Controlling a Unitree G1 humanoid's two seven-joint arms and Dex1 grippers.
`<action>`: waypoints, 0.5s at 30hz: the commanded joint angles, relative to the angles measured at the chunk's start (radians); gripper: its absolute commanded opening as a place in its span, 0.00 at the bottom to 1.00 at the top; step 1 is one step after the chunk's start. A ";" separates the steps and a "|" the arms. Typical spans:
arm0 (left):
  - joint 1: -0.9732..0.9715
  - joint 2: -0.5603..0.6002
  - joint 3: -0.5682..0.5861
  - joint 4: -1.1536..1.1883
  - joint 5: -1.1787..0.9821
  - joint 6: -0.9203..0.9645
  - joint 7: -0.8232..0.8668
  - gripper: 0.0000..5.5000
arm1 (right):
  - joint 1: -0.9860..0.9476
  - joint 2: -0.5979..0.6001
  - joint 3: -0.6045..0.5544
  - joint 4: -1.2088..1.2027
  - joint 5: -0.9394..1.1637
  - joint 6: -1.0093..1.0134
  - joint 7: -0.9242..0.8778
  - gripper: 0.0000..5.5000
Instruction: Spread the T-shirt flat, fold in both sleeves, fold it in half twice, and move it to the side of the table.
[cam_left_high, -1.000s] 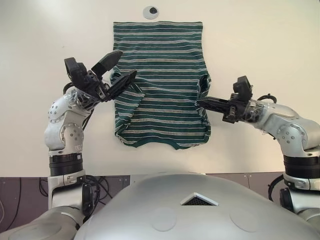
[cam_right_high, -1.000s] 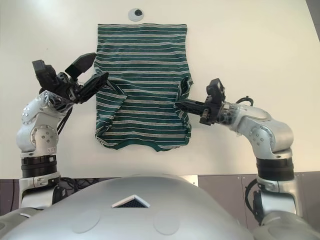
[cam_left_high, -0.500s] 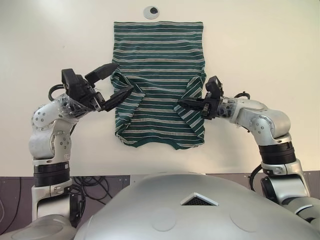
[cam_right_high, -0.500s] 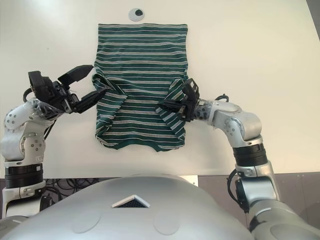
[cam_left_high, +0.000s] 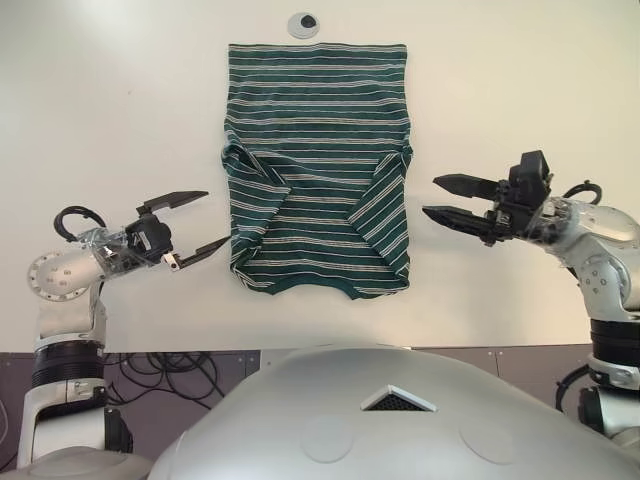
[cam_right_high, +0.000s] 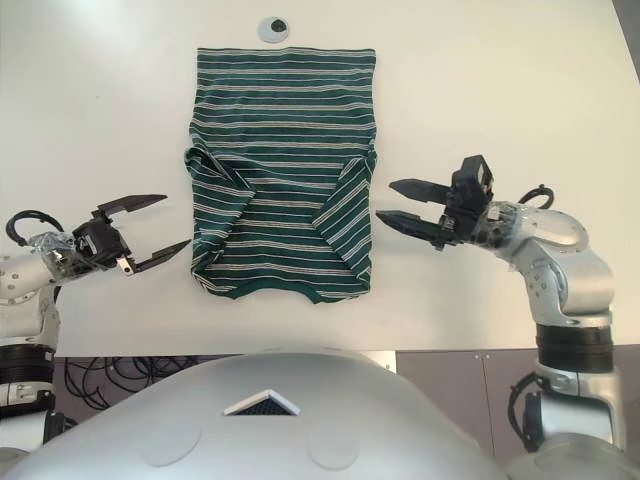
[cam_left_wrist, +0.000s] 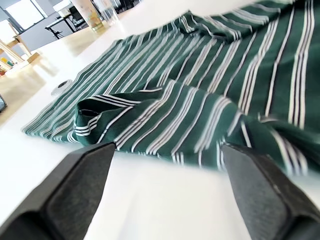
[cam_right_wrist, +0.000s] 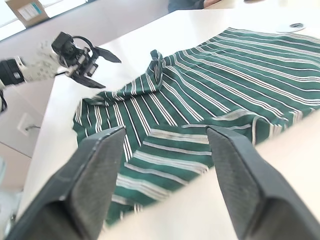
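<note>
The green T-shirt (cam_left_high: 318, 165) with white stripes lies on the white table (cam_left_high: 520, 90), hem at the far end, both sleeves folded in over the body. My left gripper (cam_left_high: 192, 222) hovers open just off the shirt's left near corner, nothing between its fingers (cam_left_wrist: 80, 192). My right gripper (cam_left_high: 446, 199) is open too, a short way right of the shirt's right edge, fingers (cam_right_wrist: 95, 175) pointing toward the cloth (cam_right_wrist: 210, 105). The folded sleeves (cam_left_wrist: 165, 115) lie loose with rumpled edges.
A small round grey disc (cam_left_high: 302, 23) sits on the table just beyond the shirt's far hem. Wide bare table surface lies left and right of the shirt. The table's near edge (cam_left_high: 200, 350) runs below the shirt, with cables on the floor.
The right gripper let go of the right sleeve after laying it over the body and drew back to the right, now open. The left gripper pulled back left and nearer, away from the shirt.
</note>
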 joint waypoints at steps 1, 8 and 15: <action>0.063 0.162 -0.018 -0.002 0.096 -0.093 -0.031 0.71 | 0.142 -0.081 -0.039 -0.002 -0.108 -0.173 0.080 0.66; 0.079 0.212 -0.135 -0.032 0.254 -0.189 0.043 0.71 | 0.109 -0.018 0.152 0.272 -0.621 -0.851 -0.113 0.67; 0.008 0.150 -0.289 0.037 0.271 -0.277 0.135 0.65 | 0.005 0.015 0.292 0.417 -0.795 -1.186 -0.295 0.67</action>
